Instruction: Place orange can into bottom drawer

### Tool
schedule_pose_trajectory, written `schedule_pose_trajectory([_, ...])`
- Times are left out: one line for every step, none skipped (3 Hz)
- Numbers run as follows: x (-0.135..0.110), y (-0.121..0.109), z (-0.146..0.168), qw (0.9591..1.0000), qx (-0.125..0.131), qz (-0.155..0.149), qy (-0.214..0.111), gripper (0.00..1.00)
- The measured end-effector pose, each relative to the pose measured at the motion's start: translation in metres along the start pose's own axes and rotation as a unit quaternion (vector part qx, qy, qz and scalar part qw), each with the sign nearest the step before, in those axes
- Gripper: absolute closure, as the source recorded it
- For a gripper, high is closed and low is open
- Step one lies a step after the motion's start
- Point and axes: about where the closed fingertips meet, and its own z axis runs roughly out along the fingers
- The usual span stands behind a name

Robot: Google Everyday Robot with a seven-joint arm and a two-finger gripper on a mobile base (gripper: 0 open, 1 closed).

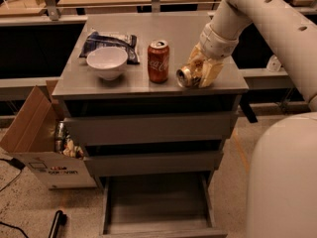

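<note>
We see the claw at the right of the frame, down at the front right corner of the grey cabinet's surface, set about the orange can. The can lies on its side there, its silver top turned toward the lower left of the frame (the mottled body is partly hidden by the claw). We cannot tell whether the claw has closed on the can or only sits around it. The white arm comes down to it from the upper right. Just left of the orange can, apart from it, a red Coca-Cola can stands upright. Further left we find a white bowl, with a dark snack bag lying behind it. At the lower middle of the frame the bottom drawer is pulled out, and the two drawers above it are pushed in. A cardboard box holding some items sits on the floor at the left.
</note>
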Motion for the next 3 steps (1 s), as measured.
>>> schedule_pose_trajectory([-0.018,0.019,-0.032,0.9981,0.015,0.026,-0.054,0.93])
schedule_pose_trajectory([-0.034,0.055,-0.07,0.9879,0.03,0.106,-0.109,1.0])
schedule_pose_trajectory([-0.035,0.063,-0.072,0.9802,0.028,0.154,-0.121,1.0])
